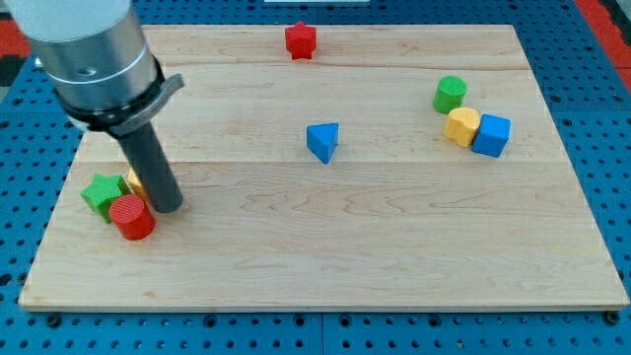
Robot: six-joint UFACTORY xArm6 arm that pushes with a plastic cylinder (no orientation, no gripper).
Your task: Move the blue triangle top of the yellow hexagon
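The blue triangle [322, 141] lies near the middle of the wooden board [325, 247]. The yellow hexagon [461, 126] sits at the view's left, mostly hidden behind the rod. My tip [166, 206] is at the view's left, far from the blue triangle, right beside a red cylinder [131, 217].
A green star-shaped block [102, 192] and the yellow hexagon [134, 181], mostly hidden behind the rod, sit by the red cylinder at the left edge. A red star-shaped block [300, 40] lies at the board's top edge.
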